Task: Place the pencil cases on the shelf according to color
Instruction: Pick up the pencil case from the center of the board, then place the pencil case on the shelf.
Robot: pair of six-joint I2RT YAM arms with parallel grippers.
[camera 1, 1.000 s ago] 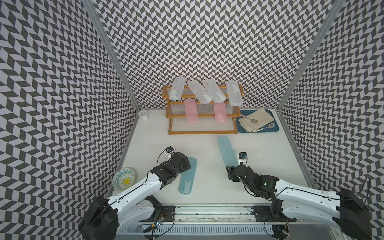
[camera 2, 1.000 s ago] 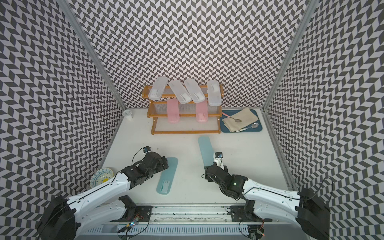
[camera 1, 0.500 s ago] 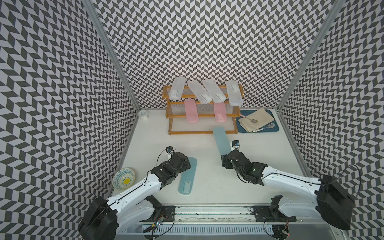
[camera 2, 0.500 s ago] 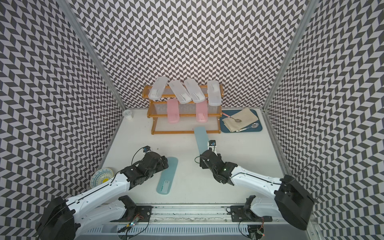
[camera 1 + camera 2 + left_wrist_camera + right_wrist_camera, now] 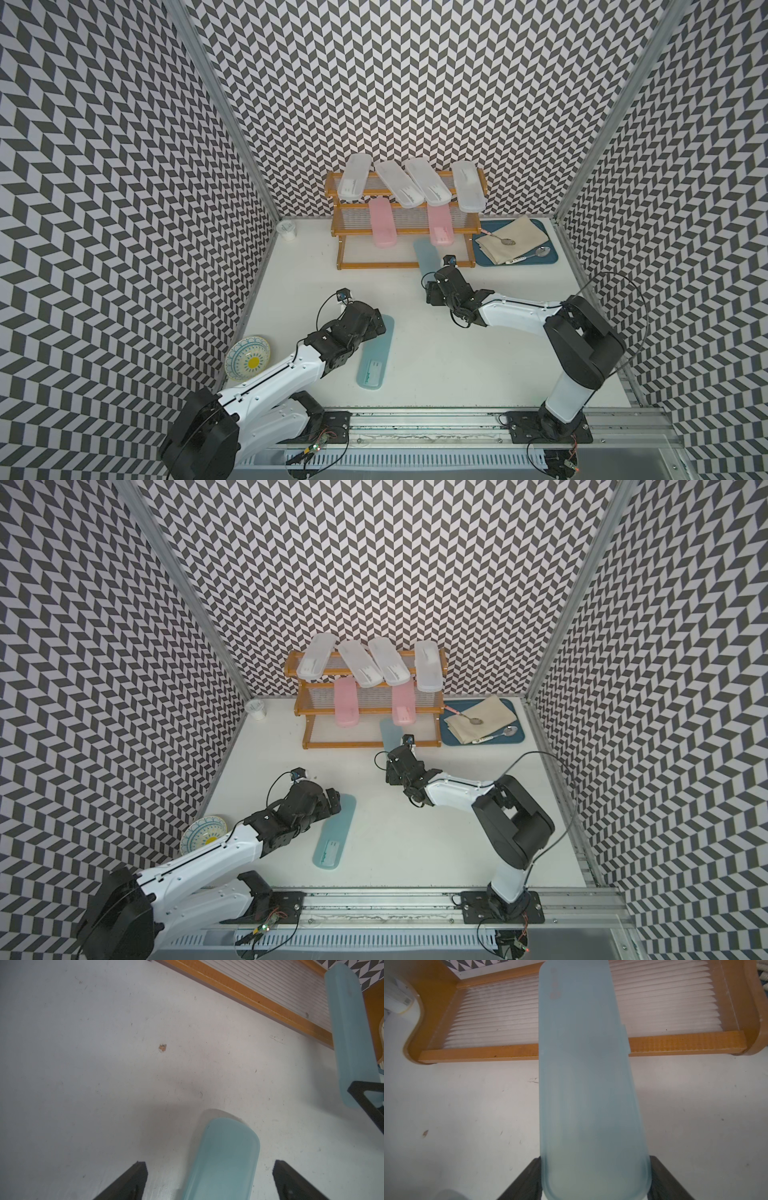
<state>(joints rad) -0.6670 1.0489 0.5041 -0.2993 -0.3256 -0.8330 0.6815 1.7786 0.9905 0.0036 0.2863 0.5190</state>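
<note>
Teal plastic was out front: the right gripper [image 5: 595, 1169] had its jaws pressed onto the near end of one teal case [image 5: 589, 1074]. The case's far end reached over the front rail [image 5: 477, 1054] of the shelf [image 5: 374, 264] and above the bottom tier [image 5: 488, 1022], toward one o'clock on the table [image 5: 83, 1064]. Trouble looked likeliest from that long overhang (a single-end pinch on slick plastic): a tilt could let the case swivel, slide out, or drag its belly on the rail. Just above, the right pink case [image 5: 439, 226] jutted off the middle tier [image 5: 409, 224], so a high approach might knock it loose. At seven o'clock, the left gripper [image 5: 209, 1167] was spread wide astride the second teal case [image 5: 224, 1157], flat on the table; closing off-centre could skid it instead of catching it.
</note>
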